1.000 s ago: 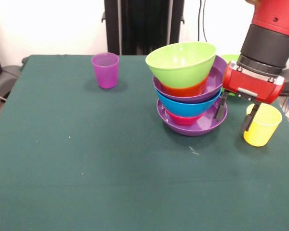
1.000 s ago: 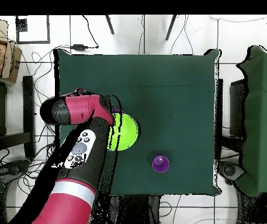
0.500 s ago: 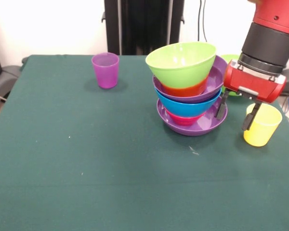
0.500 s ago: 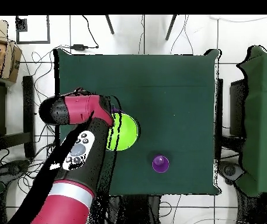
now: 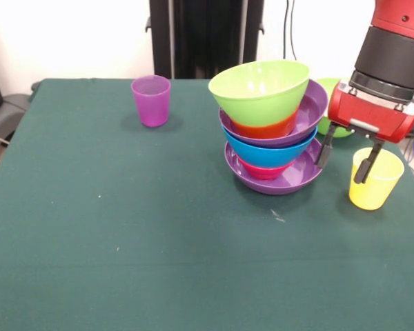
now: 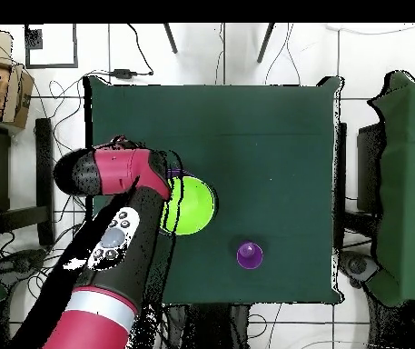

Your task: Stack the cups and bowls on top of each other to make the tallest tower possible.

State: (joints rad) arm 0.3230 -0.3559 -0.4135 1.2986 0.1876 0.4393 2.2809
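Note:
The tower [image 5: 268, 131] stands right of centre: a wide purple bowl [image 5: 276, 182] as base, then red-pink, blue [image 5: 268, 154], purple, orange and a lime green bowl [image 5: 260, 89] on top, tilted. From above, the green bowl [image 6: 189, 206] is the part that shows. A purple cup [image 5: 151, 101] [image 6: 250, 254] stands alone at the far left. A yellow cup [image 5: 380, 183] stands right of the tower. My gripper [image 5: 345, 160] hangs open between tower and yellow cup, its left finger [image 5: 323, 153] by the tower's base and its right finger over the cup's left rim. It holds nothing.
A second lime green bowl [image 5: 326, 127] peeks out behind the gripper, near the table's far right edge. My red arm [image 6: 111, 177] covers the gripper and yellow cup in the overhead view. The green table [image 5: 124, 227] stretches left and toward the camera.
The gripper has shifted slightly right and up in the front view, so its right finger now overlaps the yellow cup's rim. Tower and cups have not moved.

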